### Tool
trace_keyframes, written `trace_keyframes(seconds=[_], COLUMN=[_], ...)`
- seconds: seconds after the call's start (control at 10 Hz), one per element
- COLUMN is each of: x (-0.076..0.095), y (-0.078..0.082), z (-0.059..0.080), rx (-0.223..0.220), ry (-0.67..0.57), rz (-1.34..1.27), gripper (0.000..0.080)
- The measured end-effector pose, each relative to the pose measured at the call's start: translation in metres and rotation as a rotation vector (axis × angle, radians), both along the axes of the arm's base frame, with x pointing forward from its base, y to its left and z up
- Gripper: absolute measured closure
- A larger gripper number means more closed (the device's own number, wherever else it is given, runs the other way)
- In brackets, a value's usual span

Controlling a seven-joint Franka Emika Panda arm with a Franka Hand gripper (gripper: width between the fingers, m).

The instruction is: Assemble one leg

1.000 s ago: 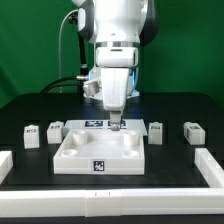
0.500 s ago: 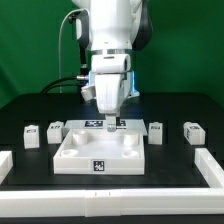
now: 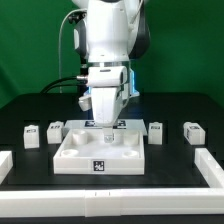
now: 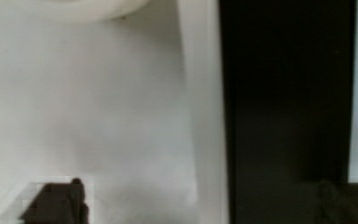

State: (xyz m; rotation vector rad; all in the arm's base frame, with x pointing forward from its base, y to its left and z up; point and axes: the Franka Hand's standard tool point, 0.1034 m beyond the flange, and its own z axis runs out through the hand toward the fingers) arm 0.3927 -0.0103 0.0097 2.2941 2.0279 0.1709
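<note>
Four small white legs with black-and-white tags stand on the black table: two at the exterior view's left (image 3: 31, 134) (image 3: 55, 130) and two at its right (image 3: 156, 131) (image 3: 191, 131). The large white square panel (image 3: 98, 150) lies in the middle. My gripper (image 3: 108, 128) hangs low over the panel's far edge, away from every leg. In the wrist view the gripper (image 4: 194, 205) is open and holds nothing. One fingertip (image 4: 55, 200) is over the white panel (image 4: 87, 110). The other is faint over the dark table. The panel's edge runs between them.
Tagged white pieces (image 3: 95, 124) show just behind the panel, under the arm. White bars lie at the front left (image 3: 5, 163) and front right (image 3: 211, 166) of the table. A green wall stands behind.
The arm and gripper have shifted toward the exterior view's left along the panel's far edge. The legs and the panel have not moved.
</note>
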Motion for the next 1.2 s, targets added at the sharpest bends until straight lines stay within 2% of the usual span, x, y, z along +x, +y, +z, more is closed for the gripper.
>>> trace_keyframes(seconds=[0.1, 0.2, 0.4, 0.5, 0.6, 1.2], x=[0.0052, 0.0046, 0.0039, 0.0037, 0.0038, 0.0037], y=[0.0010, 0.0010, 0.0009, 0.0009, 0.0008, 0.0005], z=[0.0037, 0.0028, 0.0020, 0.0018, 0.0017, 0.0015], rx=[-0.002, -0.001, -0.001, -0.001, -0.001, -0.001], ry=[-0.010, -0.010, -0.007, -0.007, -0.007, -0.007], rz=[0.004, 0.004, 0.004, 0.004, 0.004, 0.002], gripper=[0.0274, 0.0274, 0.0642, 0.0642, 0.0738, 0.0738])
